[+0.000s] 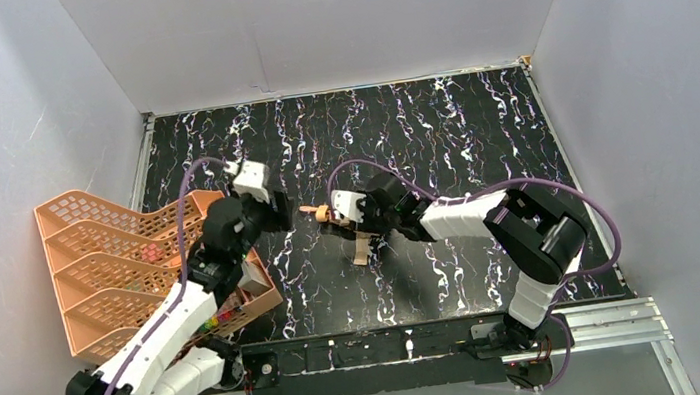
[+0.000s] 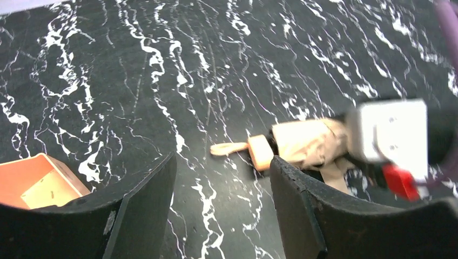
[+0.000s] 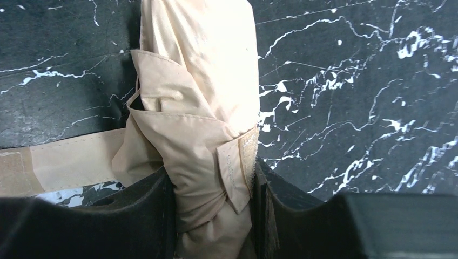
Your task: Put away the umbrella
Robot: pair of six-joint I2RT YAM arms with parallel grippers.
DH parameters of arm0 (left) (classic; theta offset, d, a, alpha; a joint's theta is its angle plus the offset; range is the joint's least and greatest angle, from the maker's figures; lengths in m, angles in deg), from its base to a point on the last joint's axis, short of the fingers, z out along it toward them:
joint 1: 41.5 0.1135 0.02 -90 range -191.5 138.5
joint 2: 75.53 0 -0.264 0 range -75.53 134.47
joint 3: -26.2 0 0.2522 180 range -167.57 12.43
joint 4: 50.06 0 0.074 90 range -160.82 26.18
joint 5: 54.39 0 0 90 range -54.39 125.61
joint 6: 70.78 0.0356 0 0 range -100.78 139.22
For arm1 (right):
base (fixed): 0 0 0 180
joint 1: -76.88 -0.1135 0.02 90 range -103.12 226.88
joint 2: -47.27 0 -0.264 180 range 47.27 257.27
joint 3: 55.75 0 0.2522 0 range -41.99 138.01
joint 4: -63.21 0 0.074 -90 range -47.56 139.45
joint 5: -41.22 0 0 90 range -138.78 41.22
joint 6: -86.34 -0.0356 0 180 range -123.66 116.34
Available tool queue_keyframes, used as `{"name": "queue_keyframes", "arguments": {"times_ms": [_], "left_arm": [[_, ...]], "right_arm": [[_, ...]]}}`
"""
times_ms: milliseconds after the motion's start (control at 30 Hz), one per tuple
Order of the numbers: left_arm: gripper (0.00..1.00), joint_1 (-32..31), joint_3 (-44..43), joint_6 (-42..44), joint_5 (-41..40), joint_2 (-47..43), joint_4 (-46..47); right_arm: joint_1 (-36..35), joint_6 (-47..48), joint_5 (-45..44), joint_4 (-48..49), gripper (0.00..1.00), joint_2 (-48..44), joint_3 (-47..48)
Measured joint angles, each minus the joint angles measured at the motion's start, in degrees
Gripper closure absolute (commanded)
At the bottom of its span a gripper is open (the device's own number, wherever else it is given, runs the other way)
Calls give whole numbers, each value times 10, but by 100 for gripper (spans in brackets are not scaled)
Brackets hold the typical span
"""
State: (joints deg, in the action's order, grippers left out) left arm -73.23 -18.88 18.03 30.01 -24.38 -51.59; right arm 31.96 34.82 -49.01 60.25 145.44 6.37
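Observation:
The umbrella (image 1: 331, 211) is folded into a tan bundle and held just above the marbled black table near its centre. My right gripper (image 1: 356, 213) is shut on it. In the right wrist view both fingers press the tan fabric (image 3: 200, 108) on either side, and a velcro strap tab (image 3: 240, 167) lies against the right finger. A loose tan strap (image 1: 362, 248) hangs below. The small tan handle (image 2: 261, 152) and its wrist loop (image 2: 227, 148) point left, toward my left gripper (image 2: 222, 162). That gripper is open with nothing in it, a short way from the handle.
An orange mesh tray rack (image 1: 114, 277) stands at the table's left edge beside the left arm, and its corner (image 2: 32, 181) shows in the left wrist view. Grey walls close in three sides. The right arm's purple cable (image 1: 486, 191) arcs over the table.

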Motion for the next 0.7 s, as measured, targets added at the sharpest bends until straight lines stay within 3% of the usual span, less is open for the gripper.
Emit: {"name": "queue_keyframes", "arguments": {"times_ms": [133, 233, 400, 567, 700], "left_arm": [[37, 95, -36, -48, 73, 64, 27], [35, 127, -88, -45, 123, 139, 30], [33, 132, -198, 5, 222, 284, 20], [28, 132, -226, 59, 344, 362, 5], [20, 132, -281, 108, 445, 441, -57]], "right_arm": [[-23, 17, -45, 43, 74, 0, -22], [-42, 41, -77, 84, 72, -3, -47], [-66, 94, -112, 150, 71, -4, -85], [-75, 122, -125, 186, 69, -3, -105], [-81, 149, -132, 232, 68, -2, -131]]}}
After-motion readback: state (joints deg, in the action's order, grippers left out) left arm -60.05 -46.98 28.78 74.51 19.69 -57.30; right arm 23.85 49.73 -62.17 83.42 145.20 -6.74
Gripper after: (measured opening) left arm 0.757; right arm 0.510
